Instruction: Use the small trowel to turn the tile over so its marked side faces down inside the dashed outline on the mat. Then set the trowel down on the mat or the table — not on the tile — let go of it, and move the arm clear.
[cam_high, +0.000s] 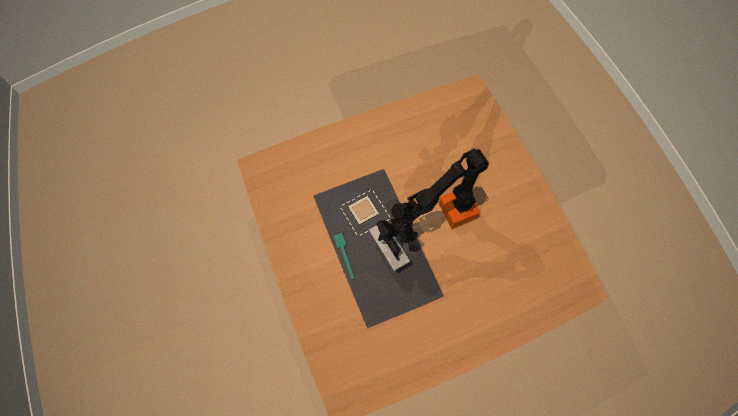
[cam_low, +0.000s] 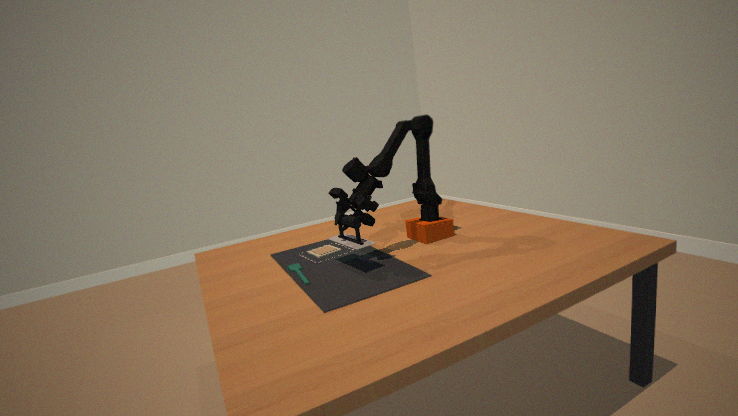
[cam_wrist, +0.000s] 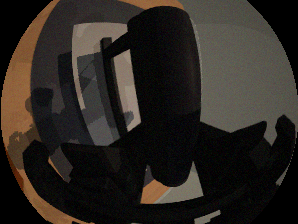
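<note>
The beige tile (cam_high: 361, 210) (cam_low: 323, 251) lies flat inside the white dashed outline (cam_high: 347, 219) on the dark grey mat (cam_high: 392, 299) (cam_low: 351, 289). Its upper face is plain beige with no mark that I can see. My gripper (cam_high: 391, 242) (cam_low: 351, 227) is shut on the black handle (cam_wrist: 162, 83) of the small trowel. The trowel's pale grey blade (cam_high: 401, 263) (cam_low: 351, 241) is low over the mat just right of the outline, clear of the tile. I cannot tell whether the blade touches the mat.
A green spatula-like tool (cam_high: 343, 255) (cam_low: 298, 272) lies on the mat's left part. The arm's orange base (cam_high: 461, 214) (cam_low: 428, 229) stands on the wooden table (cam_high: 490, 310) (cam_low: 465, 310) to the right of the mat.
</note>
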